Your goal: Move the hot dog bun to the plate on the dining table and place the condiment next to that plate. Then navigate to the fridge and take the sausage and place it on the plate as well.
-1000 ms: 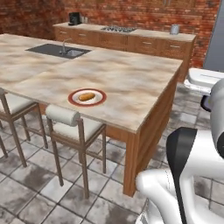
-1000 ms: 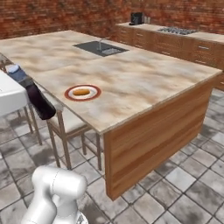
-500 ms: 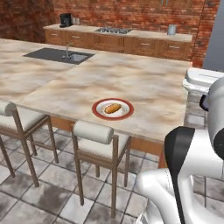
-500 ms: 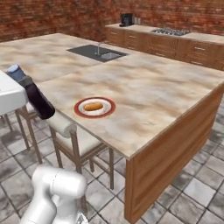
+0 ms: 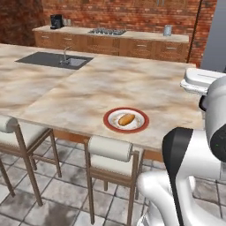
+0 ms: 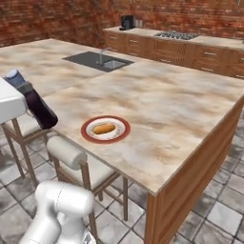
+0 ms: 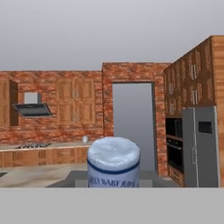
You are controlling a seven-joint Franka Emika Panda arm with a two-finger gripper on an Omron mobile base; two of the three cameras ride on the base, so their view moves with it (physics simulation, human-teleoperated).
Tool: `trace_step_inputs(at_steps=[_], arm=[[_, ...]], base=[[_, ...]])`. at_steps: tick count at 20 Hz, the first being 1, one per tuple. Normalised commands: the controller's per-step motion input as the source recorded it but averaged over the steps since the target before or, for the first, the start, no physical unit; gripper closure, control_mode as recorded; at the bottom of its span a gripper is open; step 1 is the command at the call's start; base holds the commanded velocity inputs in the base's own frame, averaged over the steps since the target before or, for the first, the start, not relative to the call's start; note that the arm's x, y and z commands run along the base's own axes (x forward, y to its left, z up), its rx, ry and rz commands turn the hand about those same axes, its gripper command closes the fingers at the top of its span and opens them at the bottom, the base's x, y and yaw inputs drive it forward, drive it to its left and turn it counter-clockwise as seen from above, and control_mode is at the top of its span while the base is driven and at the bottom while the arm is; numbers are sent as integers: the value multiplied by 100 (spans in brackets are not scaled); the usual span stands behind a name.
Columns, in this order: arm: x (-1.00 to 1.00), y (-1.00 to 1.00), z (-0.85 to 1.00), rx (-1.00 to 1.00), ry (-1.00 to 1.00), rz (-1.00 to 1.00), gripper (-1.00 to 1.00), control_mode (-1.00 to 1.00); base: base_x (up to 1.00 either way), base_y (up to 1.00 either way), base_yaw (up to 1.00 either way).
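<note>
**Bun on plate; condiment held in gripper, off the table**

I see the hot dog bun [image 5: 126, 119] lying on the plate [image 5: 111, 125], roughly at its centre, long axis running left to right. The plate sits on the dining table [image 5: 110, 84], near the table's near edge and above the nearer of the two stools. One stool [image 5: 109, 152] stands tucked just under the edge below the plate; a second stool [image 5: 17, 132] is further left.

In the right base view, the condiment [image 6: 37, 106] is a dark bottle tilted off vertical with a pale cap end up, at the left of the frame beside the white hand, well apart from the plate and not resting on the table top. In the hand view the bottle's pale top and a blue-banded label sit directly ahead of the camera. The gripper [image 6: 21, 97] is pressed in on the condiment as far as I can judge; the fingertips themselves are hidden behind the bottle, so contact points are unclear.

A sink [image 5: 56, 60] is set into the far left part of the table. The fridge [image 7: 200, 146] stands grey at the right of the hand view, doors closed.
</note>
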Motion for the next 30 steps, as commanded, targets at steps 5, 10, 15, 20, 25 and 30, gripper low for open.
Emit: trace_step_inputs(at_steps=[5,10,15,20,25,30], arm=[[0,0,0,0,0,0,100,100],[0,0,0,0,0,0,100,100],[0,0,0,0,0,0,100,100],[0,0,0,0,0,0,100,100],[58,-3,-7,1,3,-1,100,-100],[87,-25,-48,1,0,42,100,-100]], base=[[56,1,-34],[67,24,-39],[64,35,-30],[66,33,-27],[30,5,-8],[0,0,0]])
